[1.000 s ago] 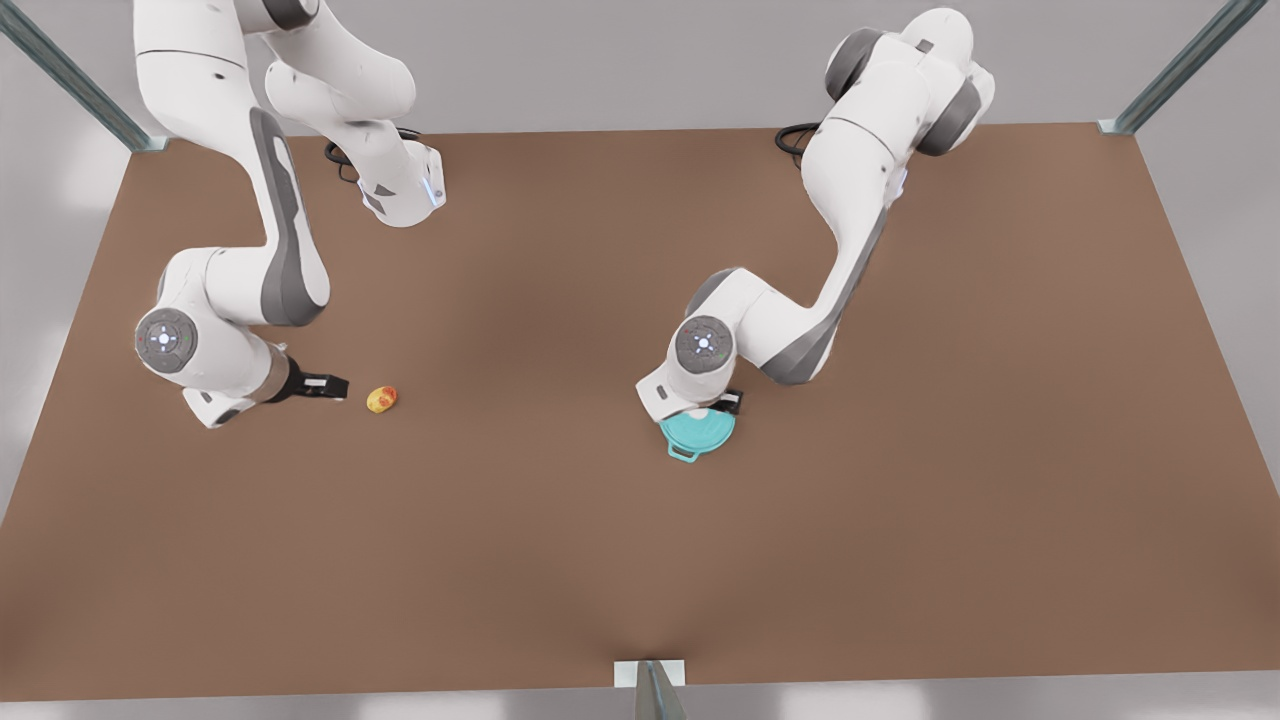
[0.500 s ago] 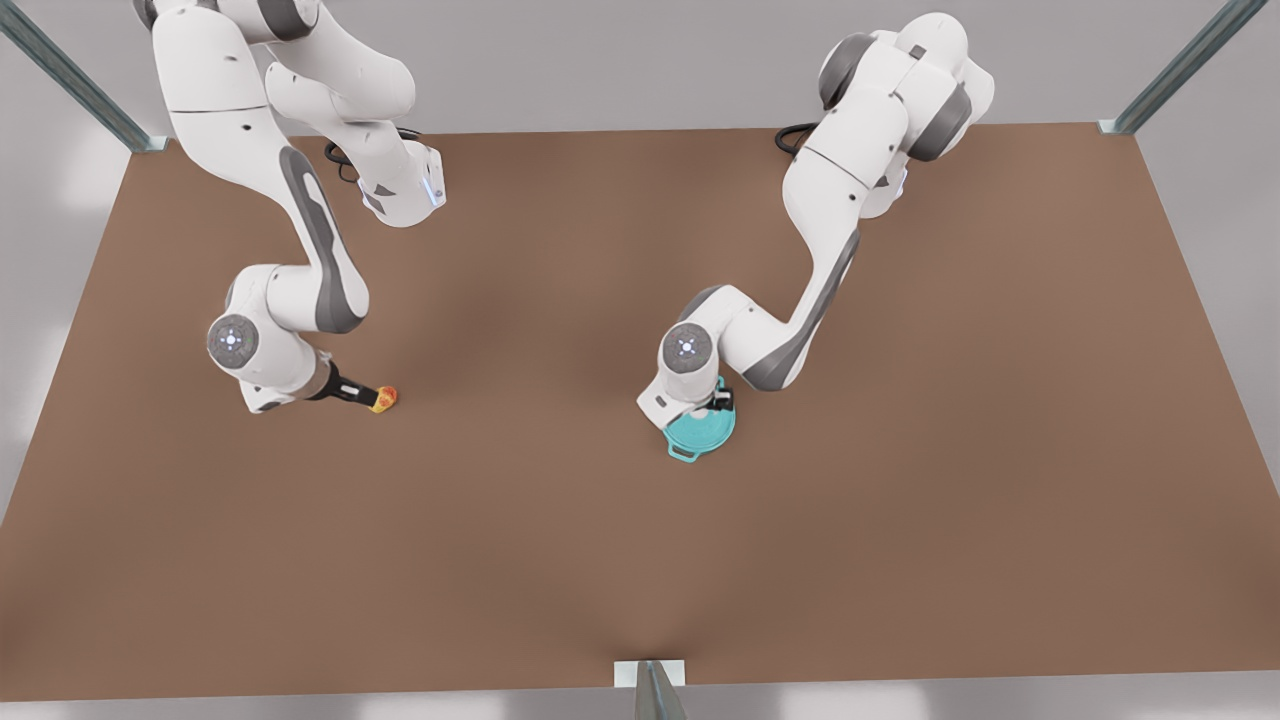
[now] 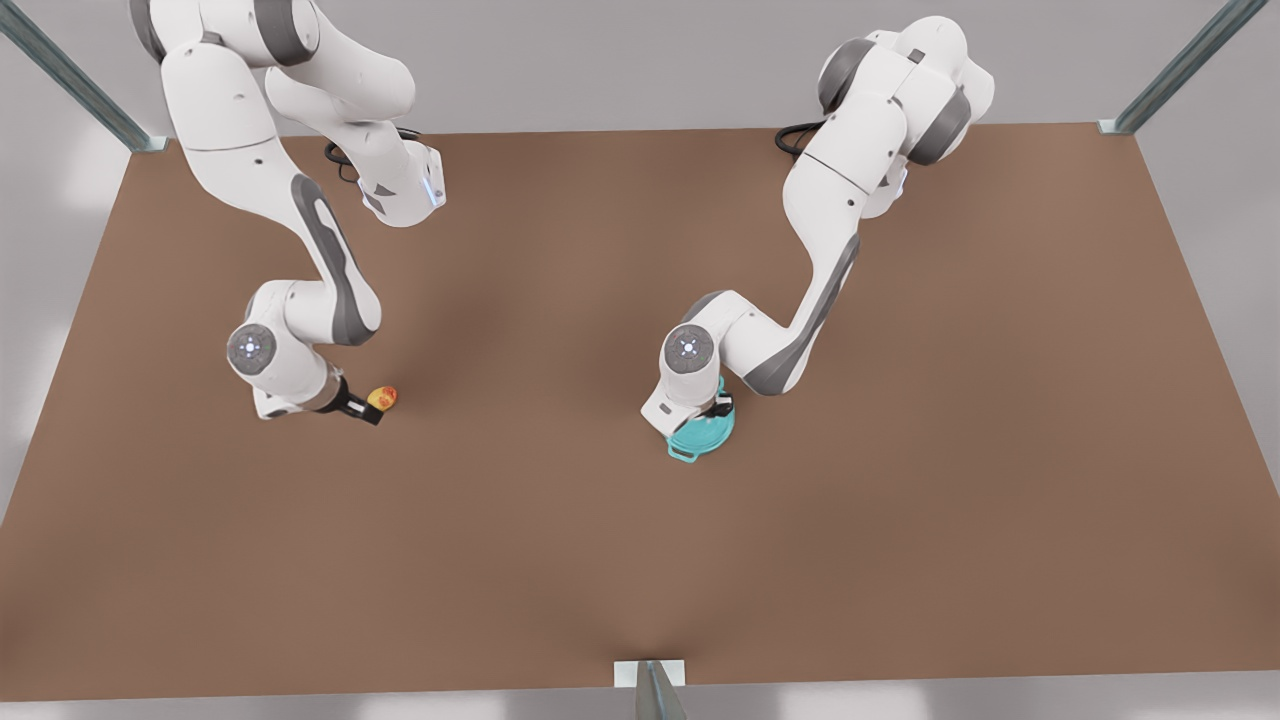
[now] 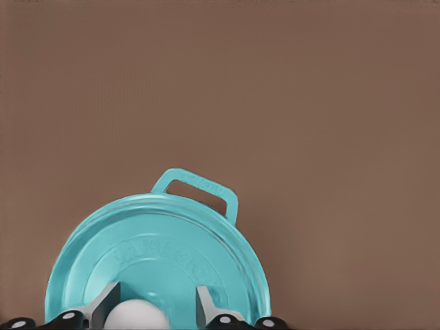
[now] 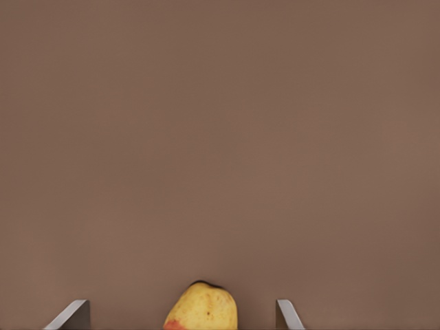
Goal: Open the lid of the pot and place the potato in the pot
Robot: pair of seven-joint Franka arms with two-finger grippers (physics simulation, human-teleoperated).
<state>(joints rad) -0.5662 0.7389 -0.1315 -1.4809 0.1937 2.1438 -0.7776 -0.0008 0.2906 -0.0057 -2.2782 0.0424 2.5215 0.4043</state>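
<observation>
**On the bench: both claws straddling their targets**

At the front view's left, your right claw (image 3: 372,409) is spreading wide around the potato (image 3: 382,398) for pickup. Rightward, your left claw (image 4: 152,313) is bracketing, unclamped, the pot lid (image 4: 161,258) knob atop the pot (image 3: 700,436).

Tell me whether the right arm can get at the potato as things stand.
Probably yes. The right pincer is open with a finger either side of the potato and gaps to both; nothing else lies near on the table.
</observation>
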